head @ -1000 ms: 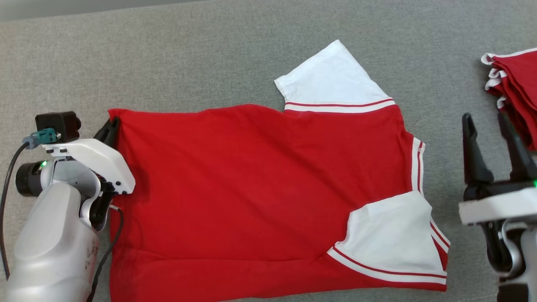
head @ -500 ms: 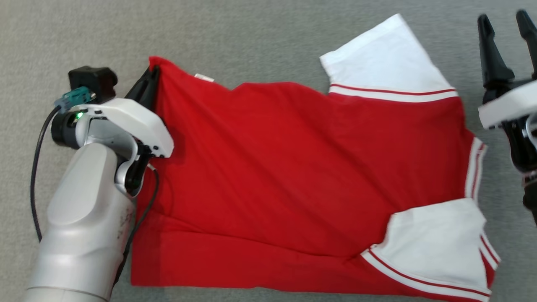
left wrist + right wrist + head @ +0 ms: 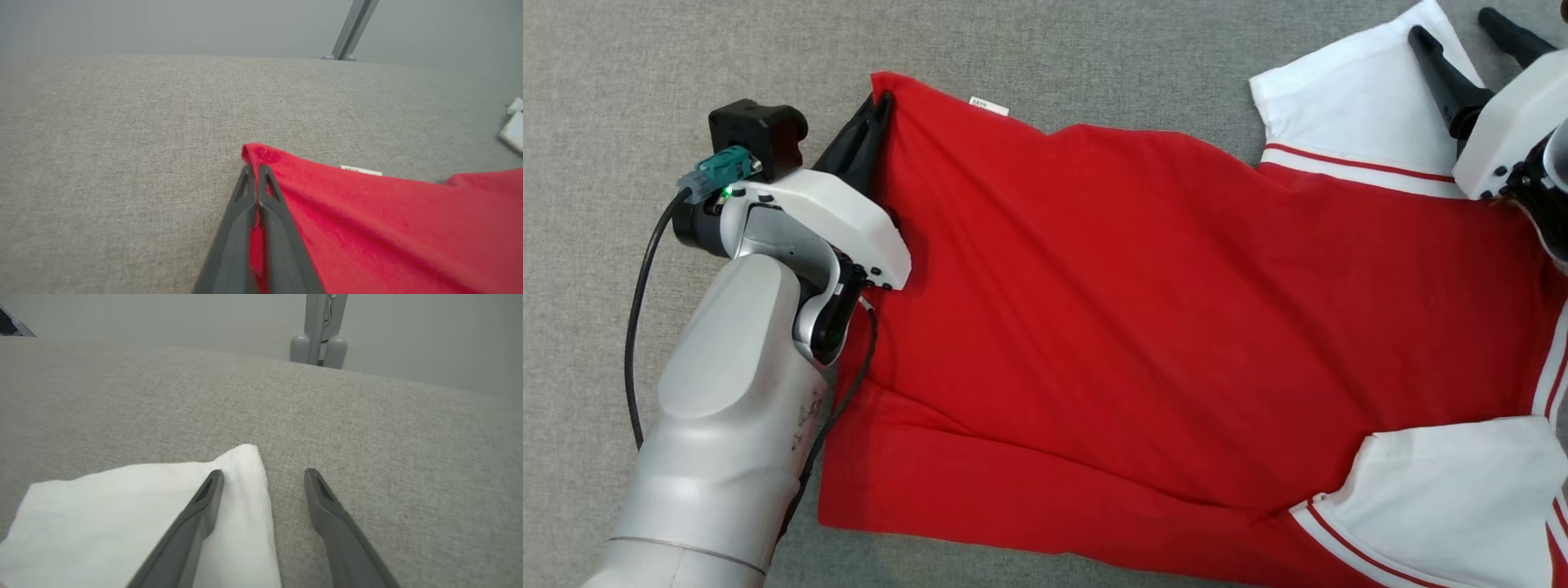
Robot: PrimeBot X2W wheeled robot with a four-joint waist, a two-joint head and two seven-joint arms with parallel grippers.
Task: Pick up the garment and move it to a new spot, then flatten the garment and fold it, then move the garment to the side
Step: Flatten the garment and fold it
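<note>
Flattening looks to be the step in hand: the red garment [image 3: 1143,310] lies spread but skewed on the grey table [image 3: 645,49], one hem corner clamped tight in the left pincer [image 3: 255,169]. The right pincer [image 3: 264,473] stands wide and empty, astride the outer edge of the white sleeve [image 3: 143,506]. Next, I'd judge, it should lower and close on that sleeve's edge so both arms can draw the cloth taut.

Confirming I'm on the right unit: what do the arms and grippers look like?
The left gripper has a white shell, a green light and long, dark, tapered fingers; a black cable runs to a teal connector beside a black block. Its forearm is silver-grey. The right gripper matches: white shell, dark fingers.
</note>
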